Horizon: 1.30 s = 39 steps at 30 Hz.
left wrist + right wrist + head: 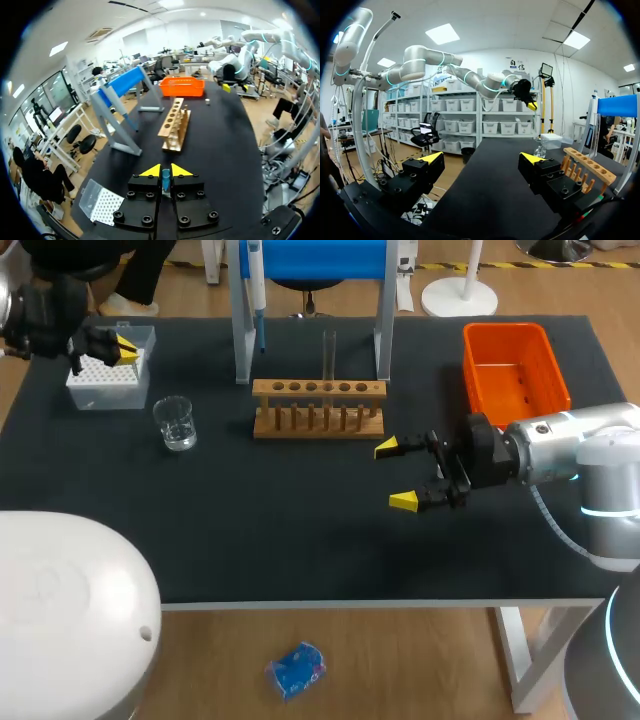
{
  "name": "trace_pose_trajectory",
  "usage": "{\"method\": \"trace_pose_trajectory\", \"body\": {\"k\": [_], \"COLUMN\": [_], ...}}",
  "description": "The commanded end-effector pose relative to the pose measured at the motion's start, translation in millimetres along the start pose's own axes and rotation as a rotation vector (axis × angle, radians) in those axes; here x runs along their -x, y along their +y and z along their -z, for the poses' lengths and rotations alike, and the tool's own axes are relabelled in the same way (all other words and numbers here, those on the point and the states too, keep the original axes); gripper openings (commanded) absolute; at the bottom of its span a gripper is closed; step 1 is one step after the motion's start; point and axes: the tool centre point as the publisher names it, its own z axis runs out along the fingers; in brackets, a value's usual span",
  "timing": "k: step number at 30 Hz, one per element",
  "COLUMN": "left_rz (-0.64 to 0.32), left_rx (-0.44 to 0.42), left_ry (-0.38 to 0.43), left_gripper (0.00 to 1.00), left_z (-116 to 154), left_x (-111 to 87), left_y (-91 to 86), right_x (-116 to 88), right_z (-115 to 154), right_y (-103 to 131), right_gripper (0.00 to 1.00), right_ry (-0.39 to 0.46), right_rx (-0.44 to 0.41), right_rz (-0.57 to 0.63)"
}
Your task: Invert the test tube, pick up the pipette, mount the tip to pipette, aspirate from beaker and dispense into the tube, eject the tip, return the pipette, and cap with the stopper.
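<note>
**One of each on the black table, two grippers over it**

One table (pixel 300 540), with a matte black top, carries everything. One stand (pixel 312 260) rises at the back, a blue bar on two pale grey legs. One orange bin (pixel 513 365), a perforated plastic rectangle, sits at the right rear. One wooden rack (pixel 318 420) lies in front of the stand, with a single row of round holes. One tip box (pixel 105 390) stands at the left rear, clear plastic around a white dotted grid. One beaker (pixel 176 424) of clear glass stands between the tip box and the rack, apart from both.

One test tube (pixel 328 355) – thin, clear and straight – stands upright in a middle hole of the rack. One pipette (pixel 256 285), white above and blue below, hangs on the stand by its left leg.

The right gripper (pixel 405 474) hangs just in front of the rack's right end, its yellow tips spread wide and holding nothing. The left gripper (pixel 122 348) hangs over the tip box, closed, with its tips nearly meeting. A blue sliver (pixel 165 180) shows in the slit between them (I cannot tell what it is).
</note>
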Motion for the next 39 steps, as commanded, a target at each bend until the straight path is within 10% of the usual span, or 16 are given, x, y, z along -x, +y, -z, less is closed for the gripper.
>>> {"method": "trace_pose_trajectory", "body": {"k": [1,22,39], "left_rz": [-0.007,-0.003,0.014], "left_rx": [0.048,0.049,0.040], "left_ry": [0.072,0.231,0.237], "left_gripper": [0.00,0.00,0.00], "left_z": [5,-48,-50], "left_x": [-21.0,-94.6,-96.1], "left_y": [-24.8,-100.3,-103.8], "right_x": [-2,14,14], "right_z": [3,-2,-2], "right_y": [-1,3,3], "right_gripper": [1.00,1.00,1.00], "right_ry": [-0.004,-0.043,-0.043], "right_rx": [0.001,-0.030,-0.030], "right_rz": [-0.001,0.044,0.044]}}
